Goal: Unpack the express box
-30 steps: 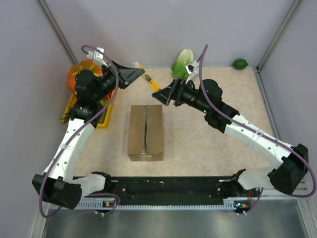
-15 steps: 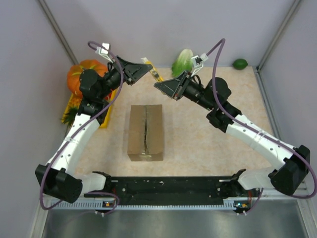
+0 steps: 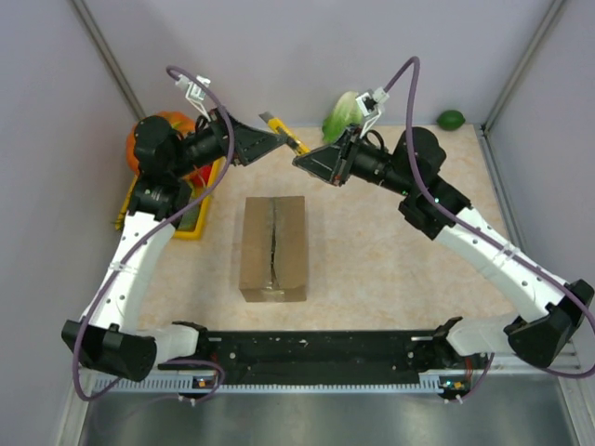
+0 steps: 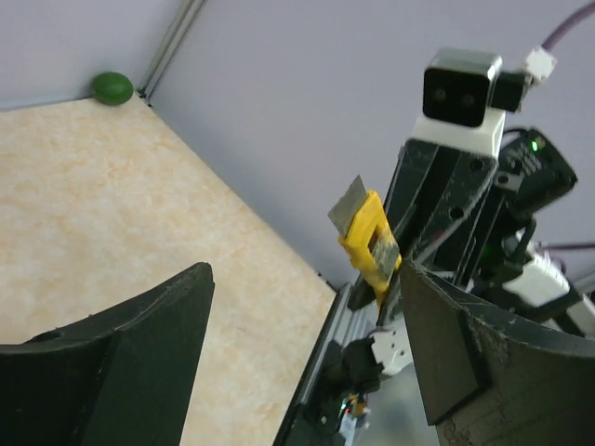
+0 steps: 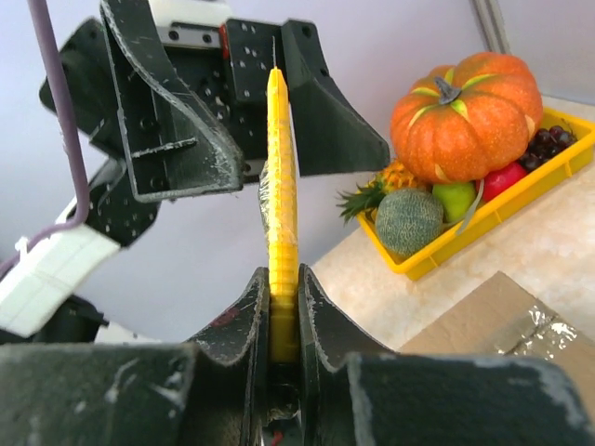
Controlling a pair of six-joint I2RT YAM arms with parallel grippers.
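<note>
I count one express box (image 3: 272, 246), a brown rectangular corrugated-cardboard carton. It sits in the middle of the speckled beige table (image 3: 372, 251), nearer the arm bases than the back wall. Its flaps are down and the centre seam runs away from me. The right wrist camera catches only one corner of it, cut off by the picture's edge.

There is one yellow plastic utility knife (image 5: 282, 186) with a short metal blade. It is held in the air beyond the box, between the two pincers. The right gripper (image 5: 282, 279) is clamped on the knife's handle. From that camera the knife is edge-on, so its blade is hard to make out. The left gripper (image 4: 305, 279) has its jaws spread wide either side of the knife's far end, not touching it.

Both arms are raised over the far half of the table, wrists level, pincers pointing at each other.

At the far left is one yellow plastic tray (image 5: 446, 251) of fruit. One orange pumpkin (image 5: 469, 107) in it is half hidden by the left arm from above. One leafy green vegetable (image 3: 342, 113) sits by the back wall, partly behind the right wrist. One green lime (image 3: 451, 119) lies in the far right corner.
</note>
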